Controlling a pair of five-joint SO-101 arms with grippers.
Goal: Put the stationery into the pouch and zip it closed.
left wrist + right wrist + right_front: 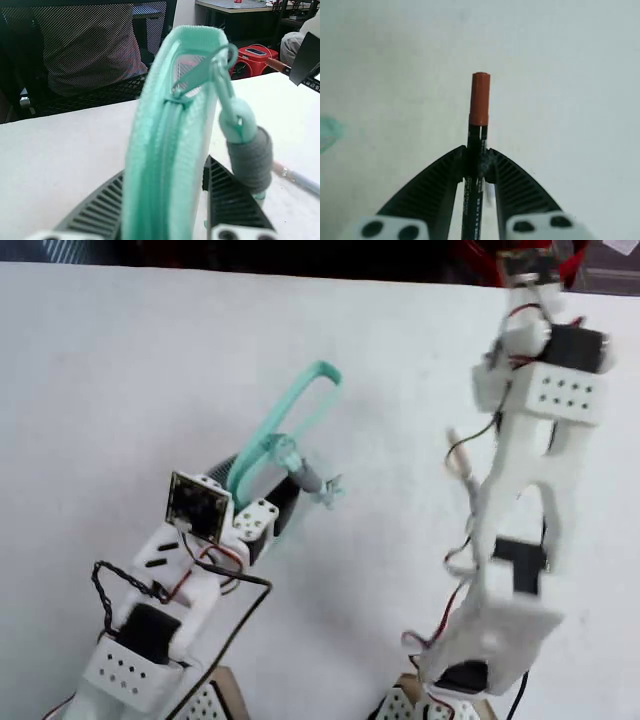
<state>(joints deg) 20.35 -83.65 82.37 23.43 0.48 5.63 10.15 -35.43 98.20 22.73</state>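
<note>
Gripping pouch (165, 115) edge-on: left gripper (166, 167), fingers clamped on both its sides, zip edge toward the wrist camera, over table (120, 370) left of centre. Right gripper (476, 152) pinches pen (480, 100), red cap past the fingertips. Barrel print too small to read

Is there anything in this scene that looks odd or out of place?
The mint-green fabric pouch is held edge-up in the left claw, and its zip looks open at the far end, yet the black pen with a red cap is outside, gripped in the right claw.
</note>
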